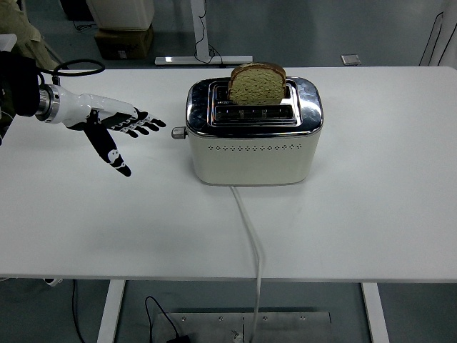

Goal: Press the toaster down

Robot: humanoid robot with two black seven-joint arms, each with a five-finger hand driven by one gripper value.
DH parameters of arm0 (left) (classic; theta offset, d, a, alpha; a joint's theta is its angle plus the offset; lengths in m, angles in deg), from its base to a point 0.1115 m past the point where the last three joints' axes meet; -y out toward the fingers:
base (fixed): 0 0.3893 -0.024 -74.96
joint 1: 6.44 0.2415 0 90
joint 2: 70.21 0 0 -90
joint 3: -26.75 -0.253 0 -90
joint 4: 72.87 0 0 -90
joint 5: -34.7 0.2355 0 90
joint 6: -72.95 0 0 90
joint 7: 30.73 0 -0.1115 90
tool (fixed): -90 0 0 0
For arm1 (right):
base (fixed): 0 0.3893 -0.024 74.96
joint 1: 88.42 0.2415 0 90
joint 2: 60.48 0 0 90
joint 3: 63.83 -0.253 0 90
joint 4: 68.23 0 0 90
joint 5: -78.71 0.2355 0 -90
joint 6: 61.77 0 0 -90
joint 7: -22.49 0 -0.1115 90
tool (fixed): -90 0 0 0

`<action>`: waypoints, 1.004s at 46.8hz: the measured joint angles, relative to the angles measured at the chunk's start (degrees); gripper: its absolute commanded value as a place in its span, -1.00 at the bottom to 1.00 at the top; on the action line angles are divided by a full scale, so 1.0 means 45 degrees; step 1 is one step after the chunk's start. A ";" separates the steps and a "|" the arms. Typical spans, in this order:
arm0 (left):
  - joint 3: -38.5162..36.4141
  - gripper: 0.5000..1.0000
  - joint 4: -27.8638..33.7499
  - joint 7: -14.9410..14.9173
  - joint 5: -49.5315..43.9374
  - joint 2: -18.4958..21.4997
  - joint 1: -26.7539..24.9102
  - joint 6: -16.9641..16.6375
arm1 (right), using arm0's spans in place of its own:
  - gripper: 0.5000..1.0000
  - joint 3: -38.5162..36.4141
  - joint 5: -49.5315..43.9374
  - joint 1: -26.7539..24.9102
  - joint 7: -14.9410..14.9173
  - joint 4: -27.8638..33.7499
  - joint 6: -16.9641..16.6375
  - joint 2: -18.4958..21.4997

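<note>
A cream and chrome toaster stands in the middle of the white table. One slice of brown bread sticks up out of its rear slot. The toaster's lever knob juts from its left end, in the raised position. My left hand hovers over the table left of the toaster, fingers spread flat and pointing at the knob, thumb hanging down. Its fingertips are a short gap from the knob, not touching. The hand holds nothing. My right arm is out of view.
The toaster's white cord runs from its front across the table and over the near edge. A black cable loops behind my left wrist. Boxes and table legs stand on the floor beyond the far edge.
</note>
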State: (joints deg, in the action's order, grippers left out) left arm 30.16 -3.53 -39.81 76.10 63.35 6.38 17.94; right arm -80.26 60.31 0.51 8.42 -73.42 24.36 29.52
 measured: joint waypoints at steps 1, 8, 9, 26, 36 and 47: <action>0.0001 1.00 -0.0004 0.0001 0.0000 -0.0031 0.0000 0.0000 | 0.99 0.0000 0.0000 -0.0001 0.0000 0.0000 0.0002 0.0000; 0.0006 1.00 -0.0040 0.0002 0.0000 -0.0052 0.0020 0.0000 | 0.99 0.0000 -0.0001 0.0001 0.0000 0.0000 0.0006 0.0000; 0.0006 1.00 -0.0041 0.0002 0.0000 -0.0054 0.0020 0.0000 | 0.99 0.0000 -0.0001 0.0000 0.0000 0.0000 0.0006 0.0000; 0.0006 1.00 -0.0123 0.0007 0.0000 -0.0273 0.0114 0.0000 | 0.99 0.0000 0.0000 0.0005 0.0001 0.0000 0.0017 0.0000; 0.0006 1.00 -0.0215 0.0007 -0.0001 -0.0394 0.0270 0.0000 | 0.99 -0.0001 -0.0006 0.0014 0.0003 0.0005 0.0017 0.0000; 0.0006 1.00 -0.0270 0.0008 -0.0019 -0.0473 0.0314 0.0000 | 0.99 0.0000 -0.0003 0.0023 0.0003 0.0012 0.0018 0.0000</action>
State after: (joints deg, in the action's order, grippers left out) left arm 30.19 -4.74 -39.78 76.01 61.23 7.79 17.94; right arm -80.26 60.30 0.61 8.43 -73.36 24.44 29.52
